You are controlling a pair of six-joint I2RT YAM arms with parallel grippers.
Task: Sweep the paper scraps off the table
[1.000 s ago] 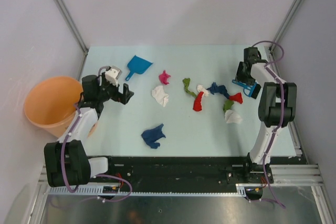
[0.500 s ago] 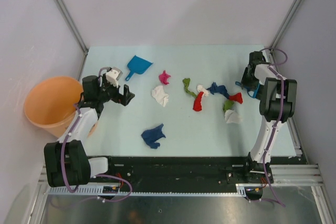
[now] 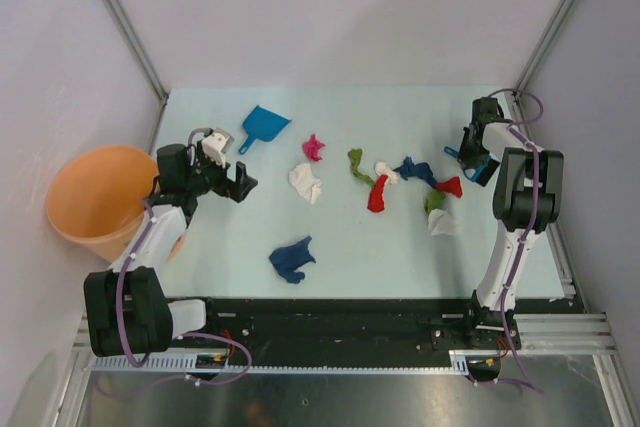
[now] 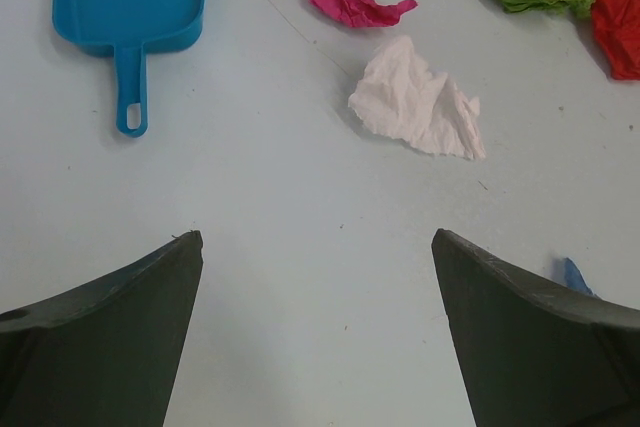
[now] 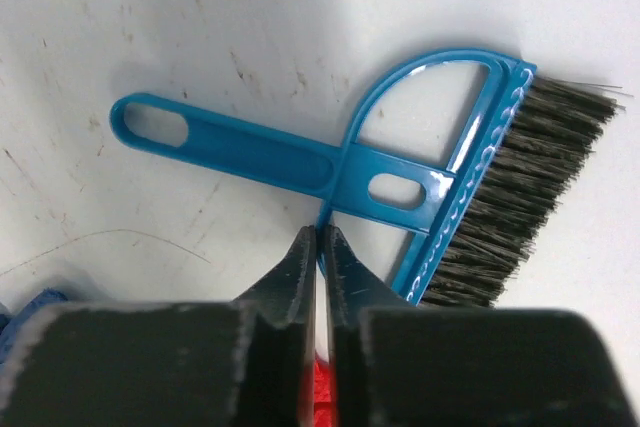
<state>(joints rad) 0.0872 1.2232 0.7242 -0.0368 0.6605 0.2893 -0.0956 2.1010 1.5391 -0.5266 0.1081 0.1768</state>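
Two robot arms stand at the near edge of a pale mint-green rectangular table [image 3: 400, 247], and about ten crumpled paper scraps [image 3: 378, 193] lie scattered across it. Most of them form a loose band running from the middle toward the right edge. A pink wad [image 3: 314, 147] and a white wad [image 3: 305, 183] sit left of centre. Next come an olive-green strip [image 3: 358, 164], a dark blue piece [image 3: 413, 169] and another white wad [image 3: 443, 223], which lies closer to the right edge. One dark blue wad [image 3: 291, 259] lies alone near the near edge. The left gripper [image 3: 240, 183] hangs over the table close to the left edge, its two dark fingers spread wide with nothing between them, pointing toward the pink and white wads. A blue plastic dustpan [image 3: 264, 125] lies flat near the far-left corner, handle toward that gripper. The right gripper [image 5: 320, 232] is by the right edge, toward the far-right corner. Its fingers are pressed almost together, with a thin sliver of blue plastic between them. It appears to be clamped on the curved frame of a small blue plastic hand brush [image 5: 300, 162] with dark bristles. An orange round plastic bucket [image 3: 95, 197] stands beyond the left edge, off the table.
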